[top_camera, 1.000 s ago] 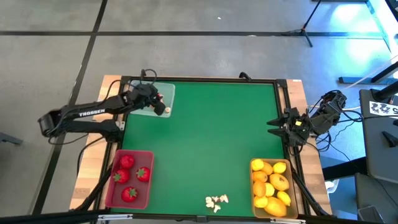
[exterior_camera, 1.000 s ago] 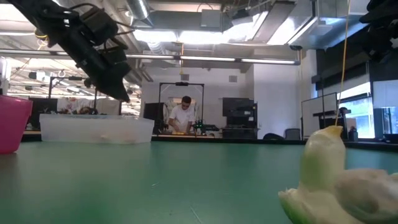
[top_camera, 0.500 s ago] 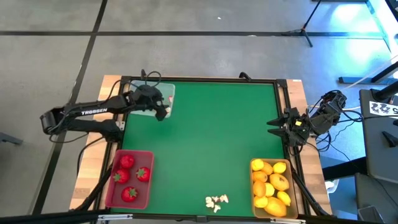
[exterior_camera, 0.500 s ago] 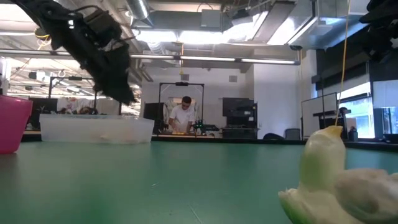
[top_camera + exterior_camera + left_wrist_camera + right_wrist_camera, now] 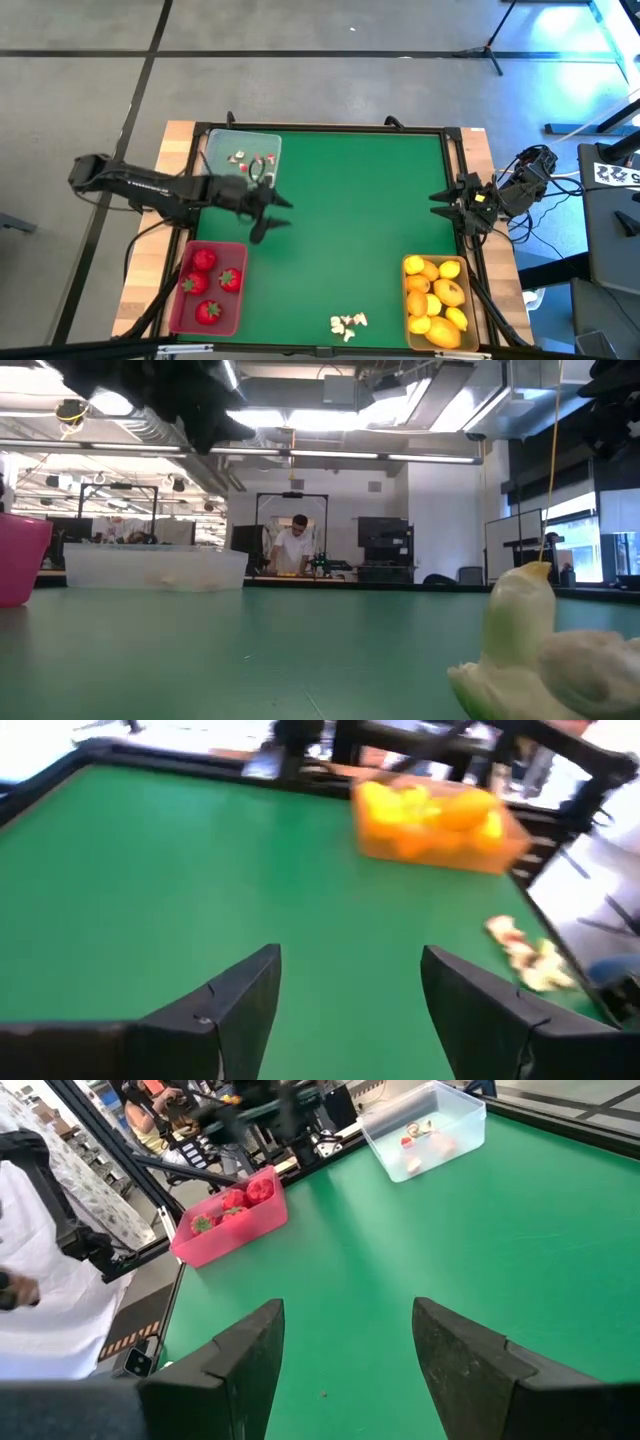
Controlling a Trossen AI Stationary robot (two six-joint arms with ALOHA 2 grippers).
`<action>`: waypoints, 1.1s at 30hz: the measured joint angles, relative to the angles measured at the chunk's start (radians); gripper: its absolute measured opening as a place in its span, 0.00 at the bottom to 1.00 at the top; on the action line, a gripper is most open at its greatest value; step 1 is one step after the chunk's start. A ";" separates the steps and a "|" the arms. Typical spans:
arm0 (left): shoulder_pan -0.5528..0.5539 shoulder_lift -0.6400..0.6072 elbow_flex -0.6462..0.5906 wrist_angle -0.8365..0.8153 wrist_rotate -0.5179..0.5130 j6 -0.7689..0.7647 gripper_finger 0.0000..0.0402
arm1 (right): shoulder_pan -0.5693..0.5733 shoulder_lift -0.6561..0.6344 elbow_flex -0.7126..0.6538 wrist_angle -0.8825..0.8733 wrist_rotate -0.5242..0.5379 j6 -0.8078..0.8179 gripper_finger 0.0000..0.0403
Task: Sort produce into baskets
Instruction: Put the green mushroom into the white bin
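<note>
left gripper (image 5: 272, 217) | over mat, fingers released | right gripper (image 5: 441, 204) | table edge, fingers released

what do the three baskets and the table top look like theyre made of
Clear basket: looks like thin translucent plastic, since the bits inside show through its walls.
Pink-red basket: opaque moulded plastic by its look, smooth with a faint sheen.
Tan-yellow basket: probably the same plastic; blur leaves the finish open.
Table top: a matte green mat or felt-like sheet, no glare, framed in black.
</note>
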 joint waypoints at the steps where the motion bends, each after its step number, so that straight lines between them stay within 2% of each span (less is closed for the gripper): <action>1: -0.051 0.011 0.000 0.021 -0.034 0.003 0.59 | 0.000 0.000 0.000 0.000 0.005 0.002 0.55; 4: -0.181 0.059 0.000 0.111 -0.133 0.008 0.59 | 0.000 0.000 0.000 0.001 0.016 0.002 0.55; 8: -0.300 0.159 0.000 0.238 -0.225 0.011 0.59 | 0.000 0.000 0.000 0.000 0.037 0.003 0.55; 12: -0.373 0.296 0.000 0.405 -0.253 0.011 0.59 | 0.000 0.000 0.000 0.001 0.044 0.005 0.55; 18: -0.421 0.503 0.000 0.628 -0.256 0.025 0.59 | 0.000 0.000 0.000 0.001 0.044 0.005 0.55; 22: -0.434 0.609 0.045 0.641 -0.253 0.025 0.59 | 0.000 0.000 0.000 0.001 0.044 0.005 0.55; 26: -0.437 0.702 0.131 0.626 -0.207 0.062 0.59 | 0.000 0.000 0.000 0.000 0.044 0.005 0.55; 33: -0.435 0.788 0.260 0.500 -0.136 0.117 0.59 | 0.000 0.000 0.000 0.000 0.043 0.005 0.55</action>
